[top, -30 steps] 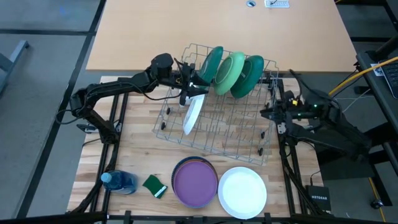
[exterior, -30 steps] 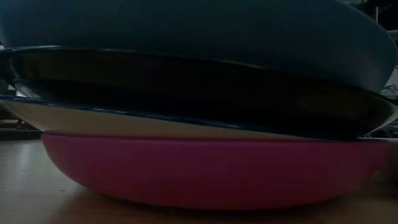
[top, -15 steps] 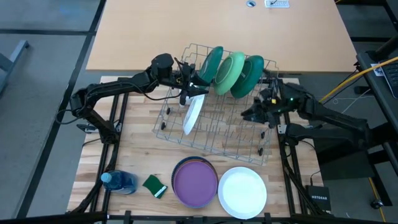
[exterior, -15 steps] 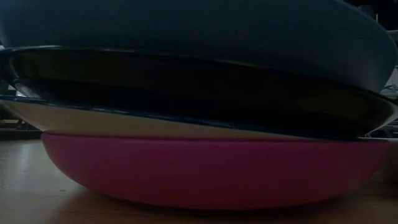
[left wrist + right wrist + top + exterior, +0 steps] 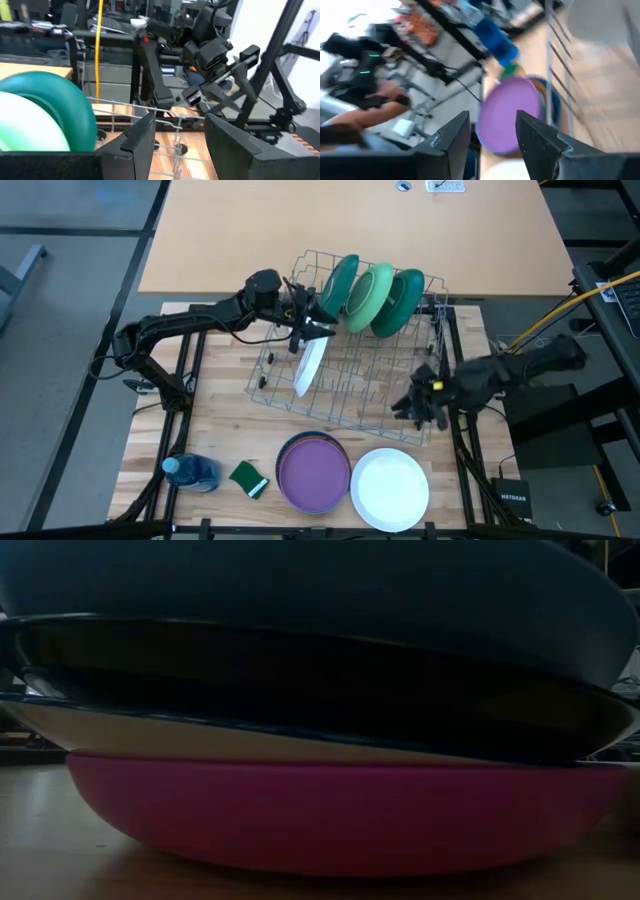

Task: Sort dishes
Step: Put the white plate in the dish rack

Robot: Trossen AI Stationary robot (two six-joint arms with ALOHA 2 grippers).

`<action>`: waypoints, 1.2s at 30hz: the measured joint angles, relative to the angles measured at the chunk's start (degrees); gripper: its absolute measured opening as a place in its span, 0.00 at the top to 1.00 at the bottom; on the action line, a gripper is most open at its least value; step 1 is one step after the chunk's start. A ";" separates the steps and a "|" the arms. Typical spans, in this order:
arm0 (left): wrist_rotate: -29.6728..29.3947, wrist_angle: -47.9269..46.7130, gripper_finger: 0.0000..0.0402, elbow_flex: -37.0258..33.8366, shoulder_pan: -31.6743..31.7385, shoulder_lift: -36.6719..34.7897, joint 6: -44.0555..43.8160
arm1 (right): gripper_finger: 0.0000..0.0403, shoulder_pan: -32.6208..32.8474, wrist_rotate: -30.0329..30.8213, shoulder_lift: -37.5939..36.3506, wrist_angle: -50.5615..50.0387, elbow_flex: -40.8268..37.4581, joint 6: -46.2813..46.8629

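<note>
A wire dish rack [image 5: 350, 385] stands mid-table. Three green plates [image 5: 375, 295] stand on edge at its far end, also seen in the left wrist view [image 5: 55, 100]. A white plate [image 5: 310, 365] leans on edge in the rack's left part. My left gripper [image 5: 305, 330] is level at that plate's upper rim, open, with only rack wire showing between its fingers [image 5: 180, 125]. My right gripper [image 5: 420, 405] hovers open over the rack's near right corner, holding nothing [image 5: 492, 120]. A purple-topped plate stack [image 5: 313, 472] and a white plate [image 5: 390, 487] lie near the front edge. My left gripper stands close to the white plate's upper rim [image 5: 317, 332]. I cannot tell whether a finger touches it. The plate rests on edge in the rack wires, tilted.
A blue bottle [image 5: 192, 472] and a green sponge [image 5: 250, 478] lie at the front left. The plate stack fills the low view, with a pink plate [image 5: 340, 815] at its bottom. Bare wooden tabletop [image 5: 350, 220] lies beyond the rack.
My right gripper has swung from beside the rack's right side toward the table's near edge, turning as it went. It now hangs over the rack's near right corner and faces the purple plate. Its fingers stay open.
</note>
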 joint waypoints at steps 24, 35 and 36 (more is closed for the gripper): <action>-0.02 -2.44 0.60 0.02 -10.36 0.02 5.09 | 0.59 34.17 7.17 38.03 -20.17 16.34 51.04; -0.11 -2.69 0.60 0.02 -16.43 0.02 8.08 | 0.59 42.41 3.60 43.76 -27.30 18.28 70.02; -0.11 -2.68 0.60 0.02 -17.17 0.02 8.35 | 0.59 43.10 3.98 43.79 -28.22 18.28 71.88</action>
